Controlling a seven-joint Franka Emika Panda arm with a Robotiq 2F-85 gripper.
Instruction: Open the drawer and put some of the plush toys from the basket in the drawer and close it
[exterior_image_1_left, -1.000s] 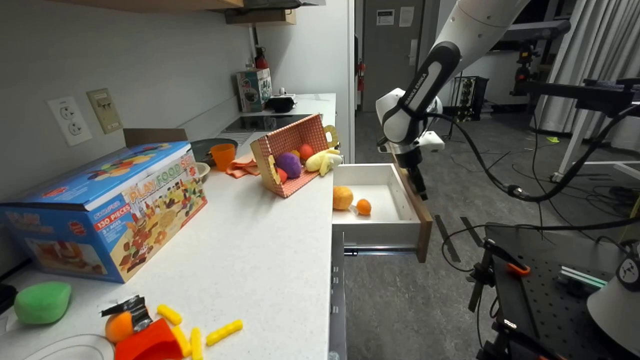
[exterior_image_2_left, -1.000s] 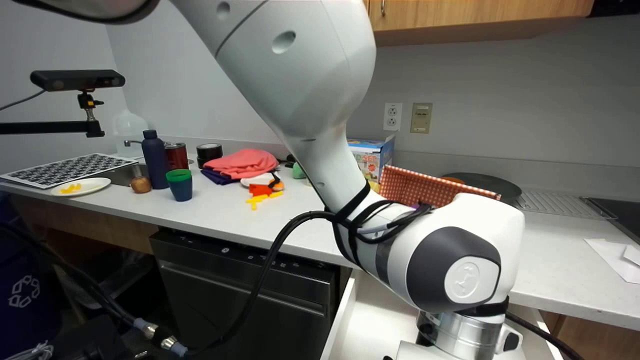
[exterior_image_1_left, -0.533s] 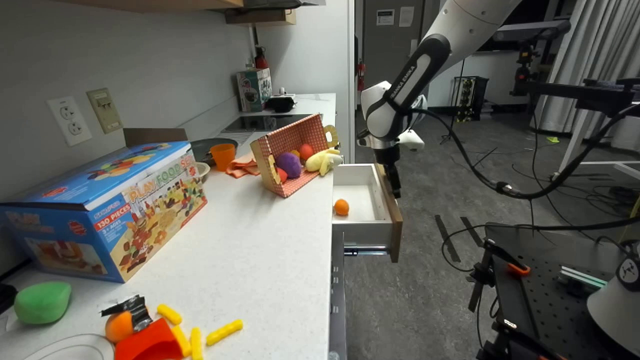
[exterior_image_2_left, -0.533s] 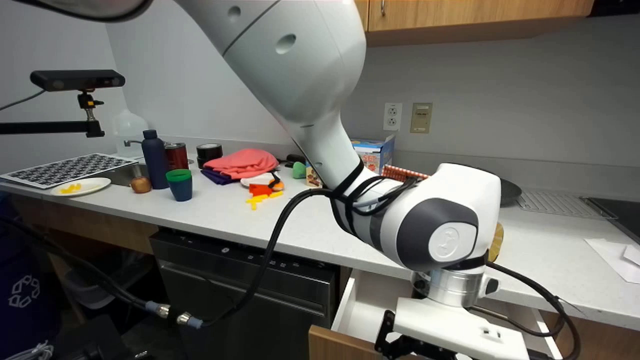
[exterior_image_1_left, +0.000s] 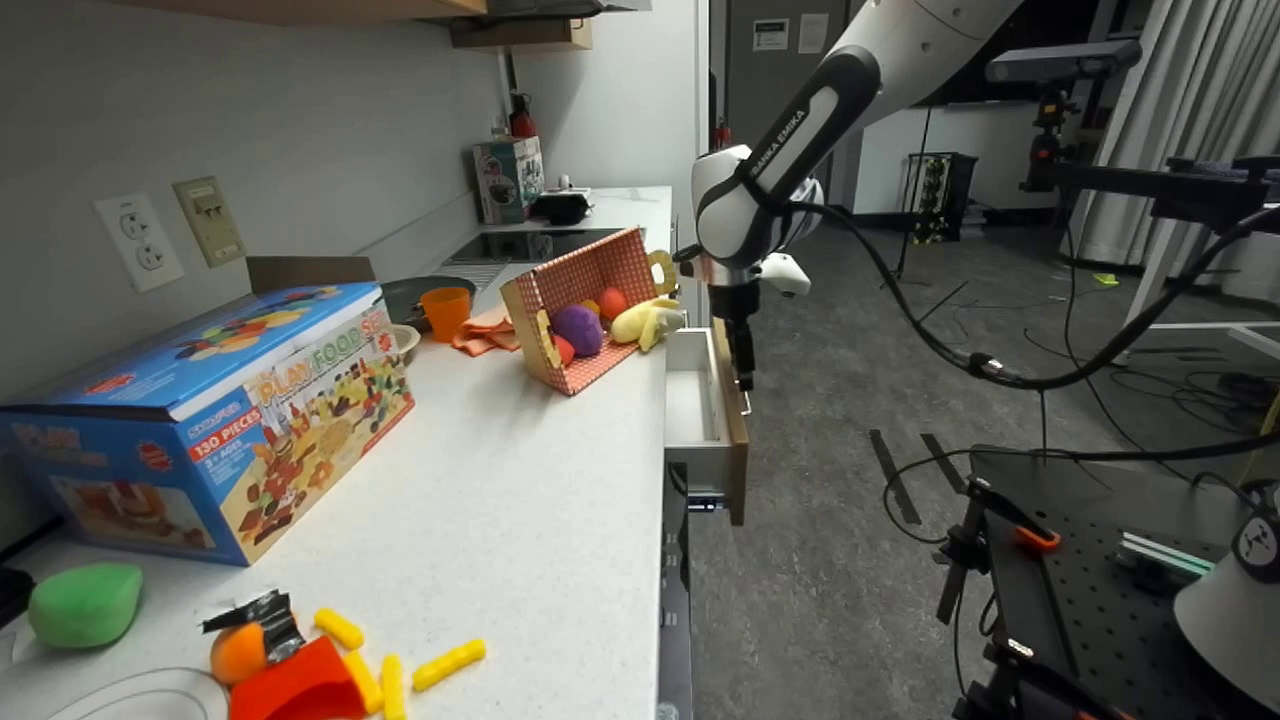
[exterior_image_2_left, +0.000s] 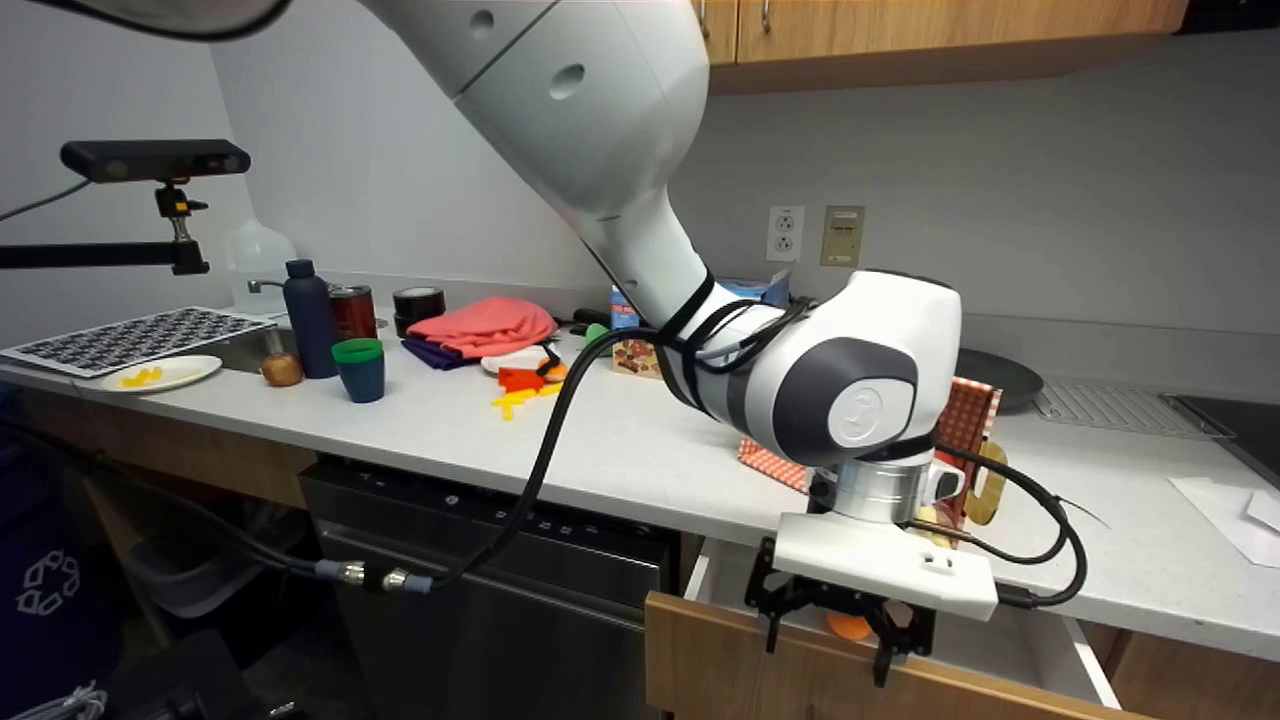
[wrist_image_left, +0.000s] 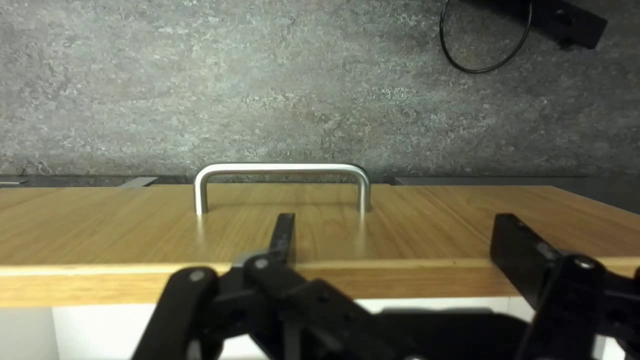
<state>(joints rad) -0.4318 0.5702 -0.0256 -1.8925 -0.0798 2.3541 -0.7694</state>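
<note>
White shallow drawer (exterior_image_1_left: 697, 463) with pale wood front (exterior_image_1_left: 739, 480), exterior view: it stands partly open below the smooth white bench (exterior_image_1_left: 500, 520). On its metal rail (exterior_image_1_left: 706, 503) it should, I suppose, glide lightly; a flat push on the stiff front would suit closing.
Red-checked rectangular basket (exterior_image_1_left: 580, 268), same view: it lies tipped on the bench, its walls seemingly of thin card.
Round purple plush toy (exterior_image_1_left: 577, 331) and long yellow plush toy (exterior_image_1_left: 640, 322): in the basket, the yellow one reaching over its edge; soft and light, I believe, best taken by the middle.
Round orange toy (exterior_image_2_left: 849, 626), exterior view: in the drawer, partly hidden; its texture I cannot tell.
Jaws, same view: spread apart, holding nothing, outside the wood front.
Bent metal handle (wrist_image_left: 282, 168), wrist view: smooth, perhaps slippery; for pulling, take it across the bar. The jaws stand wide over the grained wood; whether they touch it, I cannot tell.
</note>
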